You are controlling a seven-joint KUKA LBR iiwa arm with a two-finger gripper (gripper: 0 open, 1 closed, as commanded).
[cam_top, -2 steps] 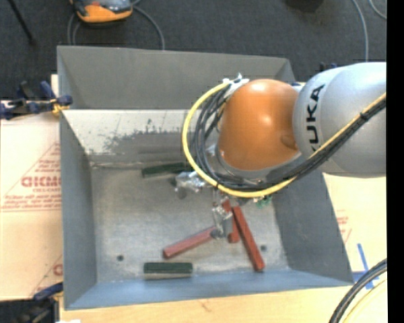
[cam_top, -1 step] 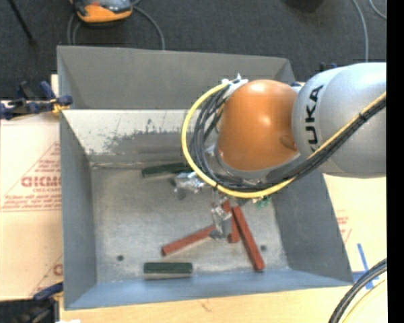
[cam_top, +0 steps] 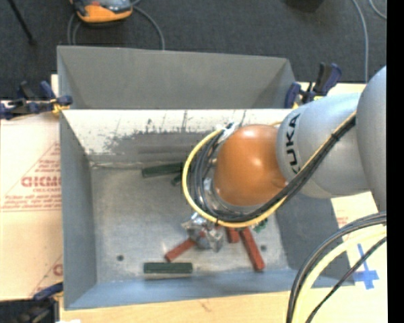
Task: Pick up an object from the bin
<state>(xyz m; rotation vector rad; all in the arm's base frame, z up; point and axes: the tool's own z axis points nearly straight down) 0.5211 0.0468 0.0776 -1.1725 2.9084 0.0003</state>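
Camera view:

1. The grey metal bin [cam_top: 77, 200] holds a few loose items spread over its floor.
2. The arm [cam_top: 337, 147] enters from the right. Its orange cover [cam_top: 246, 163] hangs over the centre-right part of the bin floor. Looped cables [cam_top: 188, 173] run round the left side of the cover.
3. The end effector [cam_top: 203, 236] is low in the bin, below the orange cover and near the front half of the floor. Whether it is open or closed cannot be told, because the cover and the cables hide most of it.
4. A red-brown stick [cam_top: 178, 250] lies tilted on the floor just left of the end effector. Its upper right end meets the end effector. Whether the stick is gripped or only touched cannot be told.
5. A second red stick [cam_top: 252, 251] lies just right of the end effector. It slants down toward the front right corner of the bin.
6. A small green piece [cam_top: 259, 227] shows beside the upper end of the second red stick and is partly covered by the arm.
7. A front dark green bar [cam_top: 168, 268] lies flat along the front wall, near the lower end of the red-brown stick but apart from it.
8. A rear dark green bar [cam_top: 163, 171] lies near the back wall, well apart from the end effector.
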